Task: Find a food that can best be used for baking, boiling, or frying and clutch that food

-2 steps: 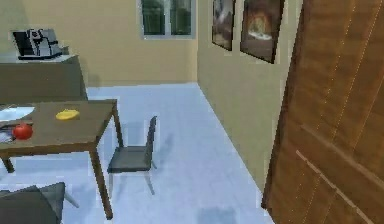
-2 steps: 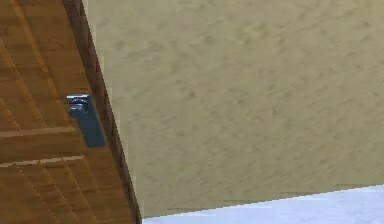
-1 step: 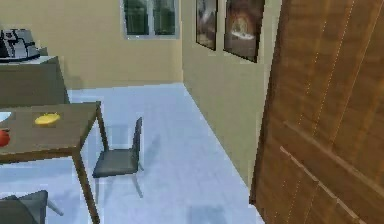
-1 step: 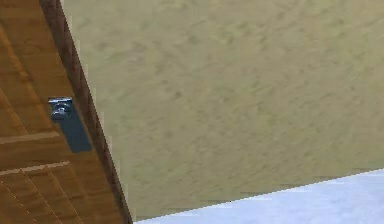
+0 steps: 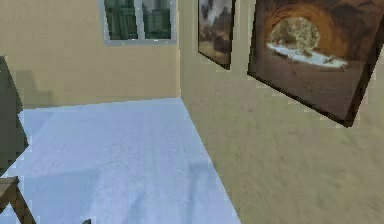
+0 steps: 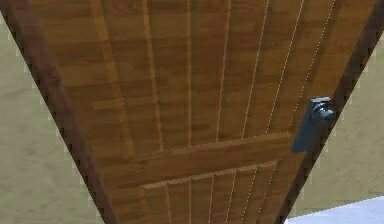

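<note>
Searching is the step in hand: a wooden door (image 6: 190, 110) stands near, and a painting (image 5: 310, 55) hangs on the right wall. The next move calls for turning away and driving on (the gripper's state I cannot tell).

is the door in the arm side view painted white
No, the door is brown wooden planks, with a grey handle near its right edge.

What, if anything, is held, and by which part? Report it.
It cannot be told: the arm side view faces a wooden door and its handle.
</note>
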